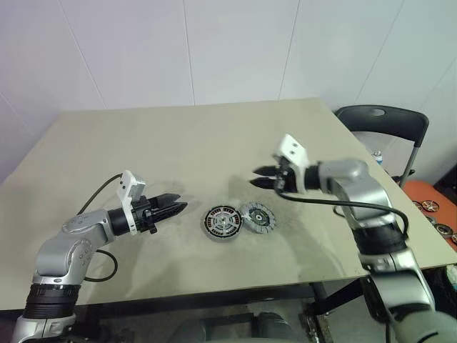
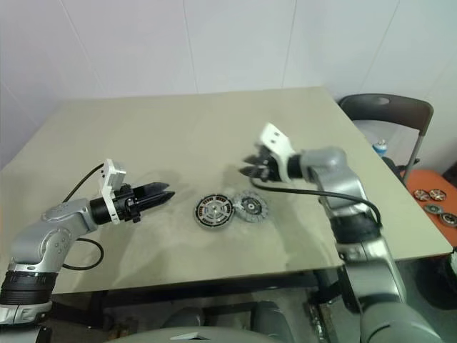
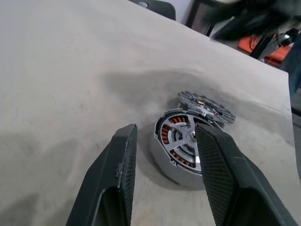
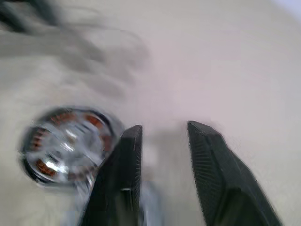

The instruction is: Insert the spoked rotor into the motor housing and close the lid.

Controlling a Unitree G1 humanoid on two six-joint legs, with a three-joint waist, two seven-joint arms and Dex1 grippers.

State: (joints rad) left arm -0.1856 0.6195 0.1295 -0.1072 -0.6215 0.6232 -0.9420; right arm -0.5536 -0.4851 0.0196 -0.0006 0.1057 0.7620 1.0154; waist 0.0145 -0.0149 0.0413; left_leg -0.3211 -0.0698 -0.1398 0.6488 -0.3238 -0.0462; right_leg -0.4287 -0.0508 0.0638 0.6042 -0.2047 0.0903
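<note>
At centre frame of the left eye view, the round dark-rimmed motor housing (image 1: 222, 223) with copper windings is seen flat on the beige table (image 1: 178, 143), the spoked rotor appearing seated across its windings, though this cannot be confirmed. The small grey slotted lid (image 1: 257, 216) is laid touching its right edge. The left gripper (image 1: 173, 208) is held at lower left, the right gripper (image 1: 260, 179) above the lid, both parted and empty. A dark folding chair (image 1: 385, 121) is seen at upper right.

Through the left wrist view, the housing (image 3: 181, 150) is framed between separated black fingers (image 3: 120, 174).

Through the right wrist view, blurred, the housing (image 4: 70, 143) is shown beside spread fingers (image 4: 214, 165).
</note>
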